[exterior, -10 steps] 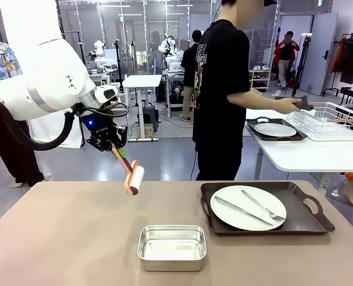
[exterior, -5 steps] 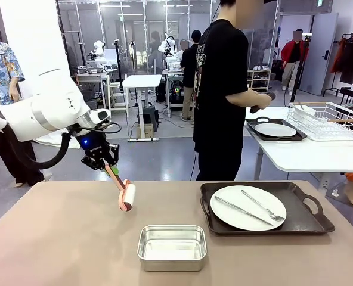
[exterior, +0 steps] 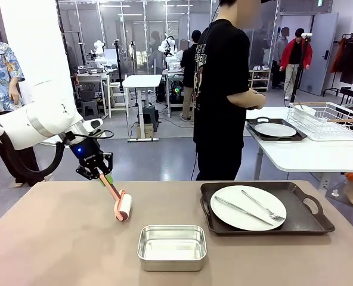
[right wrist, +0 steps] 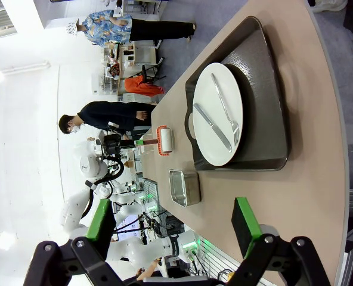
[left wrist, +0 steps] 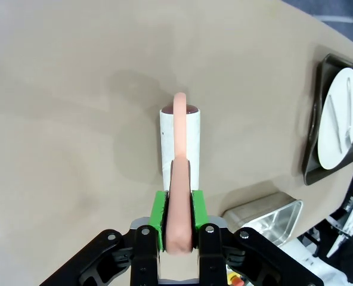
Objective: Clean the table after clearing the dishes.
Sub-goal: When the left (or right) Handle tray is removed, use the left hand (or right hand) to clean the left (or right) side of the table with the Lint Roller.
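Grips roller (exterior: pixel 124 207) tight in left gripper (exterior: pixel 99 174), low by table (exterior: pixel 51 238), near pan (exterior: pixel 172 247). Holds right gripper (right wrist: pixel 173 217) spread, empty. Leaves plate (exterior: pixel 236 199) uncleared on tray (exterior: pixel 304 223); cleaning seemingly barely begun.

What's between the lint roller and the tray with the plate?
Nothing: bare table between roller and tray, in the front view. The pan sits nearer the robot.

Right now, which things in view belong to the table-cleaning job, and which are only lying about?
For the job: the table, the lint roller held in the left end effector, the tray with the plate and cutlery.
Lying about: the steel pan, the wire rack on the white side table.
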Controlling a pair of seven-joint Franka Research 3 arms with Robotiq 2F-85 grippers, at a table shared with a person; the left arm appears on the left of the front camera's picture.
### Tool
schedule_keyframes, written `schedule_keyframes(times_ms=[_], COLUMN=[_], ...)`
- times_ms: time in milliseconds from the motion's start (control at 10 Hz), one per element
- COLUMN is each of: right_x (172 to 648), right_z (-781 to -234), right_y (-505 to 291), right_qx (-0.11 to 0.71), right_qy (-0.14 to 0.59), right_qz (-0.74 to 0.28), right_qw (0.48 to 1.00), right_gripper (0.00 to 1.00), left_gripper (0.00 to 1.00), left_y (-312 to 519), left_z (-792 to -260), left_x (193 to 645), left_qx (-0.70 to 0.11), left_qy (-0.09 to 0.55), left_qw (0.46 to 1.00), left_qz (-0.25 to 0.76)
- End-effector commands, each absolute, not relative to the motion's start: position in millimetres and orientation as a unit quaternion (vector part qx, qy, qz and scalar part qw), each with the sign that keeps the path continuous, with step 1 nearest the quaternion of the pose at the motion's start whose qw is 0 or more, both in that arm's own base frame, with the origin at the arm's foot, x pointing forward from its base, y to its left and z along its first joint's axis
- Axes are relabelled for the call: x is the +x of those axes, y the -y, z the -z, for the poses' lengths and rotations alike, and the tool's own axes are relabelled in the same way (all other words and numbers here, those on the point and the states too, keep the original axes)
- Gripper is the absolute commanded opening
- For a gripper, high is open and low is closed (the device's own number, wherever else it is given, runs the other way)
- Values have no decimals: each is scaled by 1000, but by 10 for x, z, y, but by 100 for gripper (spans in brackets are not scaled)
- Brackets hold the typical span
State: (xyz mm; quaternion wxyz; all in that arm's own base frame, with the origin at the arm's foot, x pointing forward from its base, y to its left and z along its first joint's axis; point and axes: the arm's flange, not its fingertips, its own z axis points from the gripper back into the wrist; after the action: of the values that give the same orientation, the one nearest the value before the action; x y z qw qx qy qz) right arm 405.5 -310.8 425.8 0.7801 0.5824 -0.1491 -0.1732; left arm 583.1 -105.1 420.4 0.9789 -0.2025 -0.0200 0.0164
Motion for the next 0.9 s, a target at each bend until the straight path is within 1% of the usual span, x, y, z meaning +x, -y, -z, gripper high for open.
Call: schedule_keyframes(times_ms=[0,300,800], right_x=[4043,4043,4043], right_z=[-4291,-4291,-4291], right_y=[3097,3097,3097], right_qx=[583,583,583], right_qy=[148,148,148], right_qz=[175,175,175], right_qw=[779,779,779], right_gripper=[100,100,100], left_gripper=[22,22,22], left_y=[1011,914,529], left_z=[-4178,-3934,-3718], left_x=[5885,5856,5864], left_qx=[-218,-204,-140], left_qy=[15,17,35], left_qw=[976,979,990], left_qz=[-3,-11,-12])
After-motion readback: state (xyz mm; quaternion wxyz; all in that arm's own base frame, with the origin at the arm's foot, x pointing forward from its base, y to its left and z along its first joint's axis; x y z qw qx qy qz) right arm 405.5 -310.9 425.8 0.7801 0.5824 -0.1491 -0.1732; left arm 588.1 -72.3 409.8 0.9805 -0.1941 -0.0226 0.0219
